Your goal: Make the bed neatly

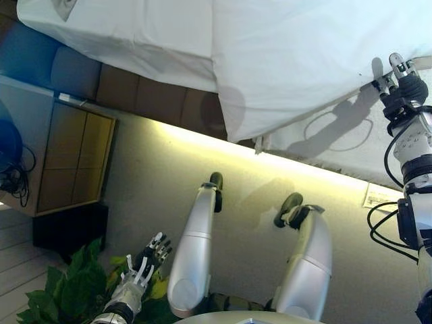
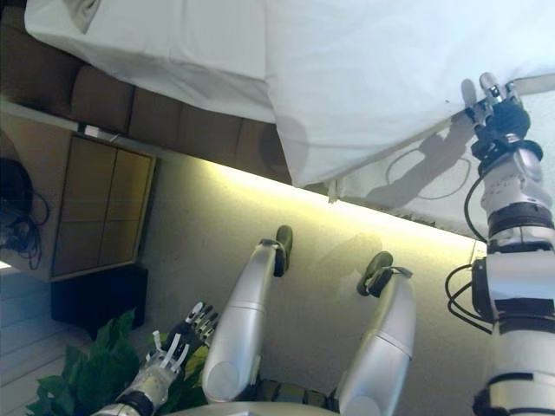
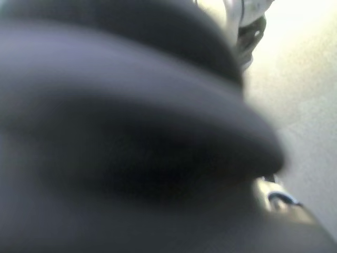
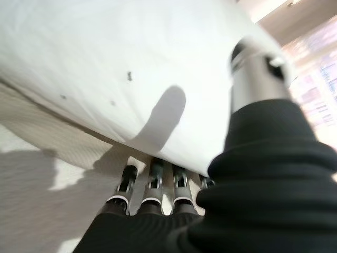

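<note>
White duvet [image 1: 290,61]: spread over the bed [image 1: 378,152], its edge not yet pinched at the right by the right hand [image 1: 398,84]. Left hand [image 1: 150,260]: lowered near a plant [image 1: 64,290], fingers relaxed, nothing held.

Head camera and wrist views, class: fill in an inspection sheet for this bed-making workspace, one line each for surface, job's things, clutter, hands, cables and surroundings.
Surface: bed with a textured white under-layer showing below the duvet edge.
Job's things: white duvet, its edge hanging over the bed side, wrinkled.
Clutter: small paper card on the floor by the bed.
Hands: right hand at the duvet edge, fingers tucked under the fabric and thumb on top, not yet pinching it; left hand low and idle, fingers relaxed, above the plant.
Cables: tangle of dark cables on top of the cabinet.
Surroundings: wooden bedside cabinet, green potted plant, brown padded headboard, pale carpet.
</note>
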You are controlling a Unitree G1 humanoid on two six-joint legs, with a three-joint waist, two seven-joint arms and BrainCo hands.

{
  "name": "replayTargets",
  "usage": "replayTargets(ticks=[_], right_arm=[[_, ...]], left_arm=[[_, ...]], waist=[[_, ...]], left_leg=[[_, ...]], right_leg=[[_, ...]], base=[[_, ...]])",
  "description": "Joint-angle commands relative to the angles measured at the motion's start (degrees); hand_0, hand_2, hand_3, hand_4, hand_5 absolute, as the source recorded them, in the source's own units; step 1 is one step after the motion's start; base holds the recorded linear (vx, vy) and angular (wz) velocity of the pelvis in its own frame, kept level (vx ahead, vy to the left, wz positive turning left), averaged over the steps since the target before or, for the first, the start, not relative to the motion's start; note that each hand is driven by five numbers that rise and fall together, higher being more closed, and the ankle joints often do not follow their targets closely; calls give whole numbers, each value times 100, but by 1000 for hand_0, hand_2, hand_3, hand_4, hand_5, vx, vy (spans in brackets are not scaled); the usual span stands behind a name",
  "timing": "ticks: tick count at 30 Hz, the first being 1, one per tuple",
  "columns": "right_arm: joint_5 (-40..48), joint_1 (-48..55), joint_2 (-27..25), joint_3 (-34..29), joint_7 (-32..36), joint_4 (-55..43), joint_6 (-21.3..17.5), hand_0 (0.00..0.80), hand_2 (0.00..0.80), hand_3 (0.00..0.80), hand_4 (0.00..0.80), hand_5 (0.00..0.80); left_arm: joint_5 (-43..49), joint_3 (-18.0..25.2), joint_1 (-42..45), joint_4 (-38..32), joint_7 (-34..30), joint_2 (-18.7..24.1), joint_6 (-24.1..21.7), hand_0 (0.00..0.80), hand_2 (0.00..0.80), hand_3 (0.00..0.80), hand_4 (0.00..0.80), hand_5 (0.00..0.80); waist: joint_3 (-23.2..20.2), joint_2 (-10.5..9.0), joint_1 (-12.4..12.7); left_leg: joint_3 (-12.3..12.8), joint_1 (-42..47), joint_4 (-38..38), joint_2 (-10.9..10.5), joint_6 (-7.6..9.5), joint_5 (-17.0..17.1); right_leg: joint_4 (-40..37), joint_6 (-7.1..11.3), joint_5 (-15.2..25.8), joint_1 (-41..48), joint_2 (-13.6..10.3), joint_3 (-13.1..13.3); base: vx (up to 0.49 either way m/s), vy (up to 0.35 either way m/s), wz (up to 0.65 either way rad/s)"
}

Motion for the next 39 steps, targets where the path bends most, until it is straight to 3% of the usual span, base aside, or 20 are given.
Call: replayTargets(ticks=[1, 15, 20, 29, 35, 38, 39], right_arm=[[56, -417, -389, 138, 652, -628, -408, 800, 800, 800, 800, 800], [91, -308, -413, 49, 831, -513, -317, 800, 800, 800, 800, 800], [93, -47, -231, -84, 1022, -492, -123, 800, 800, 800, 800, 800], [76, 567, 267, -314, 1230, -723, -90, 800, 800, 800, 800, 800], [116, 414, 437, -82, 1143, -670, 39, 800, 800, 800, 800, 800], [-204, 556, 503, -19, 635, -624, 226, 800, 800, 800, 800, 800], [-261, 595, 519, -18, 545, -564, 316, 800, 800, 800, 800, 800]], left_arm=[[13, 92, 496, -10, -100, 415, 17, 0, 0, 0, 0, 0], [-75, 364, 421, 311, -261, 521, -250, 0, 0, 0, 0, 0], [-422, 372, 94, -172, -200, 642, -541, 0, 0, 0, 0, 0], [-1025, 89, -1169, -2093, 475, 1242, -579, 0, 0, 0, 0, 0], [-1010, -91, -1642, -1951, 566, 1218, -555, 0, 0, 0, 0, 0], [-946, -87, -1576, -1725, 675, 1141, -472, 0, 0, 0, 0, 0], [-921, -90, -1547, -1676, 723, 1115, -459, 0, 0, 0, 0, 0]], waist=[[22, 69, 88], [22, -68, 63], [-14, -187, -5], [-496, -459, -74], [-603, -574, -97], [-664, -630, -121], [-669, -627, -123]], left_leg=[[25, 510, -775, 71, 203, 327], [52, 1033, -931, 113, 167, 305], [65, 1590, -1210, 205, 103, 350], [69, 2533, -2072, 317, -23, 600], [65, 2754, -2162, 369, -76, 602], [61, 2884, -2195, 409, -102, 599], [92, 2881, -2261, 420, -66, 747]], right_leg=[[-128, -6, 195, 440, 64, 102], [-396, 1, 222, 1018, 57, -46], [-765, 71, 314, 1582, 66, -71], [-1839, 294, 649, 2653, 81, -298], [-2008, 288, 685, 2933, 130, -365], [-2119, 289, 710, 3101, 140, -373], [-2215, 229, 847, 3119, 135, -428]], base=[[0, 0, 0], [-10, -2, 1], [-3, 16, -5], [46, 1, -5], [10, -14, -4], [39, -21, 0], [0, 0, 0]])
